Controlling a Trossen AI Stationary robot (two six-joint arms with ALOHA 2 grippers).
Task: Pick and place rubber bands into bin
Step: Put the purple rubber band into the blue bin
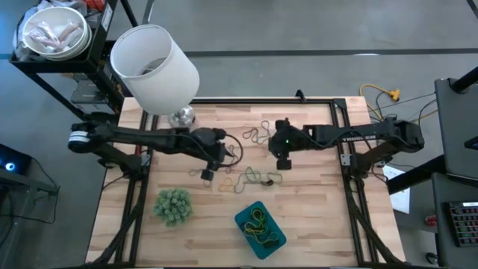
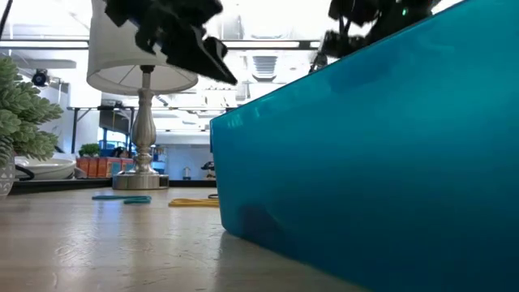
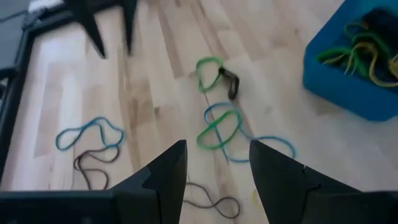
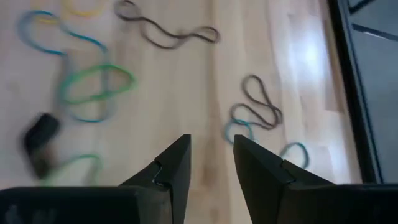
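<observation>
both grippers hover with fingers parted and empty over loose rubber bands (image 1: 250,178) at table centre; the bin (image 1: 260,229) sits at six o'clock, so the right gripper (image 4: 210,163) should descend straddling one strand before pinching.
</observation>
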